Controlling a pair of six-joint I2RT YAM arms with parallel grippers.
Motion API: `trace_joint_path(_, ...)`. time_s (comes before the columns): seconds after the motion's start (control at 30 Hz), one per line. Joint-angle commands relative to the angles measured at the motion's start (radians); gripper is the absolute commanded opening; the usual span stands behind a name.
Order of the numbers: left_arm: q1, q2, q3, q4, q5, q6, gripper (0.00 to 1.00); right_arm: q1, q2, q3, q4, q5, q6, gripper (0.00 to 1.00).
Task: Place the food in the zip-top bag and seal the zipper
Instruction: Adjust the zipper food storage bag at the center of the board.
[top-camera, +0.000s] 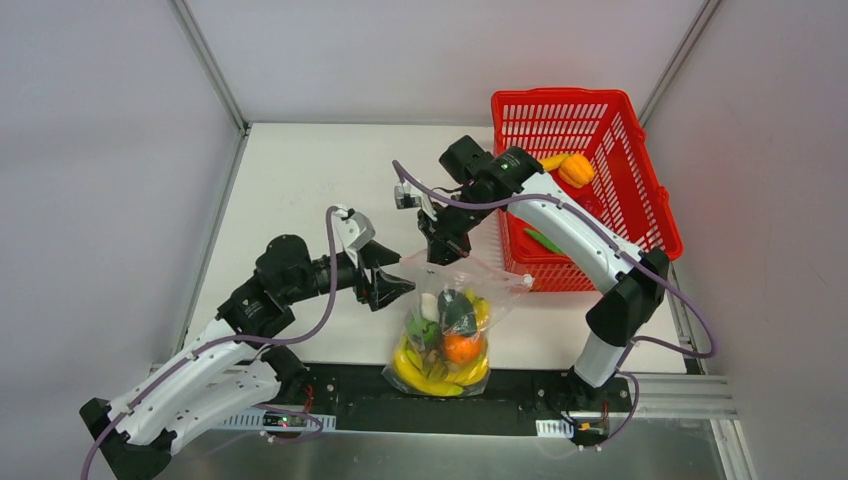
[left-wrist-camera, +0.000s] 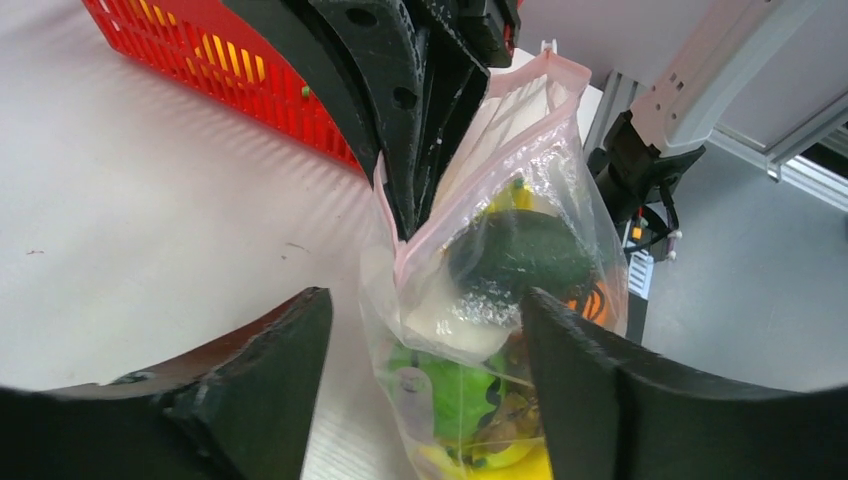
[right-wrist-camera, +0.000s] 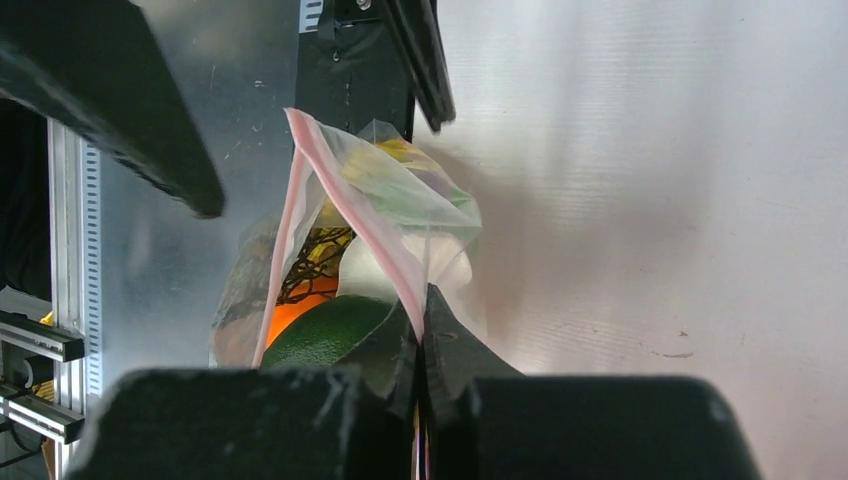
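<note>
Top view: zip-top bag (top-camera: 455, 300) upright at near edge of table (top-camera: 300, 180), between 2 arms; red lattice basket (top-camera: 600, 130) behind.
Wrist views only: right gripper (right-wrist-camera: 422, 305) pinched tight on pink zipper (right-wrist-camera: 345, 205); left gripper (left-wrist-camera: 420, 300) jaws wide, flanking bag, holding nothing.
Bag clear, flimsy, crinkled.
Food (top-camera: 445, 350) inside: yellow bananas, orange, dark green round piece.

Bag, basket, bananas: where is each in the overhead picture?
bag (top-camera: 495, 285): overhead view, clear upper corner.
basket (top-camera: 560, 125): overhead view, far wall.
bananas (top-camera: 425, 378): overhead view, yellow curve at the bag's bottom.
</note>
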Motion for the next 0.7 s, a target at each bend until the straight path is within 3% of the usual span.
trace_joint_path(0.0, 0.009, 0.065, 0.034, 0.095, 0.056, -0.031, 0.65, 0.002, -0.008, 0.043, -0.008, -0.068, 0.014, 0.00)
trace_joint_path(0.07, 0.009, 0.090, 0.046, 0.118, 0.075, -0.051, 0.60, 0.002, -0.015, 0.043, -0.008, -0.077, 0.030, 0.00)
trace_joint_path(0.17, 0.009, 0.104, 0.070, 0.091, 0.077, -0.057, 0.35, 0.004, -0.029, 0.034, 0.005, -0.068, 0.065, 0.00)
trace_joint_path(0.2, 0.009, 0.097, 0.075, 0.077, 0.073, -0.060, 0.22, 0.004, -0.032, 0.030, 0.016, -0.042, 0.091, 0.00)
trace_joint_path(0.3, 0.009, 0.039, 0.055, 0.069, 0.033, -0.067, 0.02, 0.003, -0.041, 0.035, 0.042, 0.033, 0.174, 0.07)
trace_joint_path(0.37, 0.009, 0.006, 0.041, 0.065, 0.006, -0.065, 0.00, 0.002, -0.065, 0.027, 0.071, 0.044, 0.212, 0.23)
trace_joint_path(0.43, 0.008, -0.019, 0.052, 0.022, -0.005, -0.057, 0.00, 0.001, -0.110, -0.019, 0.168, 0.114, 0.313, 0.47)
trace_joint_path(0.47, 0.009, -0.032, 0.058, -0.001, -0.006, -0.054, 0.00, 0.000, -0.139, -0.046, 0.213, 0.159, 0.342, 0.54)
trace_joint_path(0.67, 0.009, -0.090, 0.055, -0.070, -0.028, -0.028, 0.00, -0.030, -0.421, -0.252, 0.487, 0.307, 0.557, 0.77)
